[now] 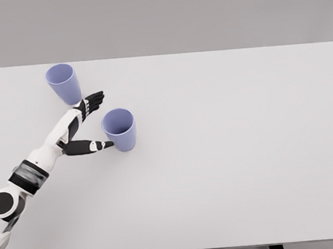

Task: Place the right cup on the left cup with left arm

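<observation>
We see two light purple plastic cups standing up on the white counter (226,154). The right cup (119,129) sits near the left cup (63,83). Our left hand (88,122) is open wide, thumb touching the right cup.

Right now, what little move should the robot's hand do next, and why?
Probably move the open left hand further right, around the right cup. The hand is open, thumb at the cup's base and fingers spread behind it, so nothing is gripped yet. The left cup stands upright behind.
</observation>
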You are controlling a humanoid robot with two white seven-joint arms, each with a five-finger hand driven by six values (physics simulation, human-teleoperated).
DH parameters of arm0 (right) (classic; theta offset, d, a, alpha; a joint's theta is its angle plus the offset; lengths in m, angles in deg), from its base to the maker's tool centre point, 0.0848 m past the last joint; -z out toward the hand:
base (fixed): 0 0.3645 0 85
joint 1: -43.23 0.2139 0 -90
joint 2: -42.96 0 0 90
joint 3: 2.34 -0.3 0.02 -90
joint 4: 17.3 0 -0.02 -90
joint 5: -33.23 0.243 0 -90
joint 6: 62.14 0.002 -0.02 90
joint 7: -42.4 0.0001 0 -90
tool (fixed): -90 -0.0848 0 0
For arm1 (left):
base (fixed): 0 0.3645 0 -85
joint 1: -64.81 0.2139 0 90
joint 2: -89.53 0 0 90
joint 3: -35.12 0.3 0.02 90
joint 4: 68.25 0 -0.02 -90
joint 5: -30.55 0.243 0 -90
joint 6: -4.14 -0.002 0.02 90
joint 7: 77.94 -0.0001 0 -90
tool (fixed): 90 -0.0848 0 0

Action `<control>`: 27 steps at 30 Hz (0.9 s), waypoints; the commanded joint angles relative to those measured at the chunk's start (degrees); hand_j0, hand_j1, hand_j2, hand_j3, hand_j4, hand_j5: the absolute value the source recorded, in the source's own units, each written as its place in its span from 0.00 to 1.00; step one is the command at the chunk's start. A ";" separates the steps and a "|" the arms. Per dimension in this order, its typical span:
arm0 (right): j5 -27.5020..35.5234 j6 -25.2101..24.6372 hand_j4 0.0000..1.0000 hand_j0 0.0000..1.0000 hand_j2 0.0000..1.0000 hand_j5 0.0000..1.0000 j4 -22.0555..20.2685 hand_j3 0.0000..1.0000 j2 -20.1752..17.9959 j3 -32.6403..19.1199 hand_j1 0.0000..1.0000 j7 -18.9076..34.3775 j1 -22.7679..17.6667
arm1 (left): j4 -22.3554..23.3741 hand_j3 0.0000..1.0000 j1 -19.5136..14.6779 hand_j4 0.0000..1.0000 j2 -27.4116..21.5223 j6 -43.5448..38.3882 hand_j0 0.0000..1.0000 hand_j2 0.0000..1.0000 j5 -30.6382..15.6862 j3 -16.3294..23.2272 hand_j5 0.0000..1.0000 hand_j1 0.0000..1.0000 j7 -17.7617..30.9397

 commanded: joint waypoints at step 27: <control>0.00 0.00 1.00 1.00 1.00 1.00 0.00 1.00 0.00 0.00 1.00 0.00 0.00 | 3.51 0.97 -1.14 0.97 3.86 0.28 0.97 0.97 2.65 3.13 0.97 0.97 -0.01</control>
